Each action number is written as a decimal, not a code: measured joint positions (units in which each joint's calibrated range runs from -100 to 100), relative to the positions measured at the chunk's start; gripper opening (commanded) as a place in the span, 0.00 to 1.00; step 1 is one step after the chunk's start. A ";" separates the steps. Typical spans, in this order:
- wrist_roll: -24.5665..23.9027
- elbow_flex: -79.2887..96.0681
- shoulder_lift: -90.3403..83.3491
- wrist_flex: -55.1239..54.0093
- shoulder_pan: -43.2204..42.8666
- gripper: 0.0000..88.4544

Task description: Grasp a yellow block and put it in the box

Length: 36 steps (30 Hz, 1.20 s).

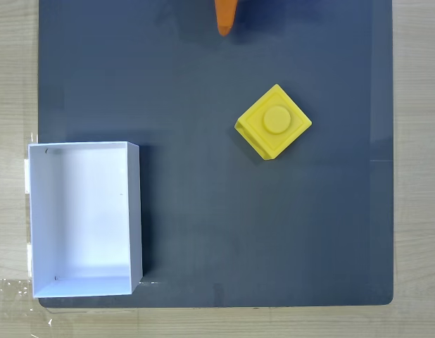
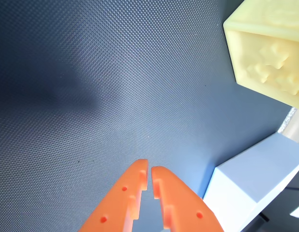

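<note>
Gripper (image 2: 149, 170) nearly closed, holding nothing, so I open wide, yaw to match the rotated yellow block (image 1: 274, 121), then descend over its flat sides.

No legible text, label, brand, number or sign is found in either the fixed view or the wrist view. The yellow block (image 1: 273, 121) carries raised relief on one side face in the wrist view (image 2: 268, 63), but it forms no readable characters. The box (image 1: 84, 218) bears only small dark specks on its white walls, none of them readable. The orange gripper (image 2: 149, 170) surfaces show plain holes, unmarked.
</note>
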 measured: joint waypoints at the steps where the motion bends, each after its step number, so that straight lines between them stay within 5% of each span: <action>1: 0.00 0.00 0.00 0.00 0.00 0.01; 36: 0.42 0.00 0.00 0.00 0.00 0.02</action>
